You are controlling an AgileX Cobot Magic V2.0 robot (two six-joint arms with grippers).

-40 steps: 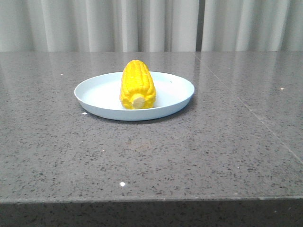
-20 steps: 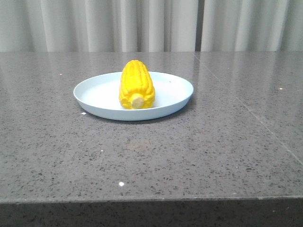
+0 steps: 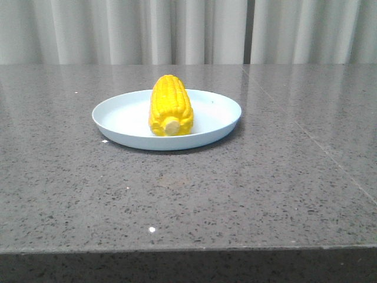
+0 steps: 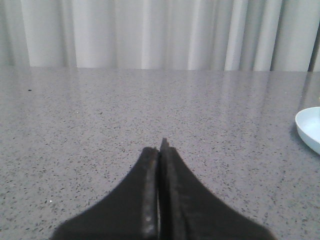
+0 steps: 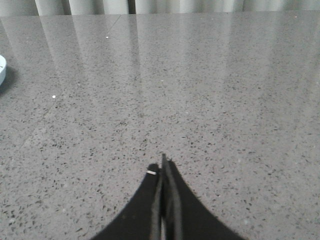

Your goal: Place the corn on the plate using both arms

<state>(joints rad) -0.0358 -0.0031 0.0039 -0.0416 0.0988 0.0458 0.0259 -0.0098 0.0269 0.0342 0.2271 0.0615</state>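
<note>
The yellow corn [image 3: 171, 106] lies on the pale blue plate [image 3: 118, 118] near the middle of the grey table, its pale stub end toward me. No gripper shows in the front view. In the left wrist view my left gripper [image 4: 160, 150] is shut and empty above bare table, with the plate's rim [image 4: 309, 127] at the frame's edge. In the right wrist view my right gripper [image 5: 162, 167] is shut and empty above bare table, with a sliver of the plate [image 5: 2, 67] at the frame's edge. The corn is out of the right wrist view, with just a sliver of it in the left one.
The grey speckled stone table [image 3: 265, 177] has its front edge near the bottom of the front view. A pale curtain [image 3: 188, 29] hangs behind the table.
</note>
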